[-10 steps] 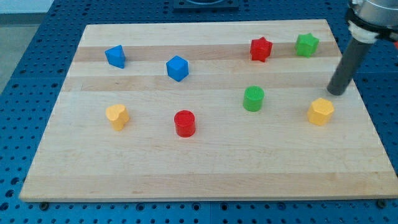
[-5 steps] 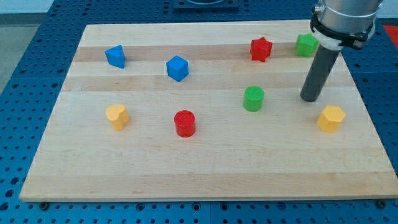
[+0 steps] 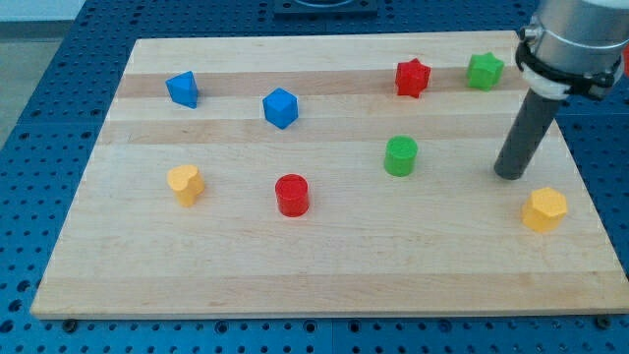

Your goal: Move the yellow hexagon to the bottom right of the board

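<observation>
My tip (image 3: 510,175) – plain rod, holds nothing – up-left of yellow hexagon (image 3: 544,209), near, apart. Push down-right, centred – corner close.

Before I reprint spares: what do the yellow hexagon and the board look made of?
The yellow hexagon looks like matte moulded or printed plastic: uniform colour, no grain. The board looks like pale wood with a smooth finish: lengthwise grain and glued strips show. My tip stands apart, up-left of the hexagon.

board (image 3: 324,265): pale wood, darker stripes
hexagon (image 3: 543,209): yellow
heart (image 3: 184,183): yellow
cylinders (image 3: 292,195): red, green
stars (image 3: 413,77): red, green
cube, triangular block: blue
my tip (image 3: 509,175): dark grey
</observation>
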`<action>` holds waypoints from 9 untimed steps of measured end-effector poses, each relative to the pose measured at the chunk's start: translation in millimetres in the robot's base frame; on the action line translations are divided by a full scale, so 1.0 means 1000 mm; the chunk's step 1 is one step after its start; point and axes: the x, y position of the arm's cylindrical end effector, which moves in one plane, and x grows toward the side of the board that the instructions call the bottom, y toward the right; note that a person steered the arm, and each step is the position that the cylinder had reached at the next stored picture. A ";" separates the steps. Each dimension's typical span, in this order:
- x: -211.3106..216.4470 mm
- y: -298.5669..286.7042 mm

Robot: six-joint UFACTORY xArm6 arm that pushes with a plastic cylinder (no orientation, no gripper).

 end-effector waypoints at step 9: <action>0.041 0.001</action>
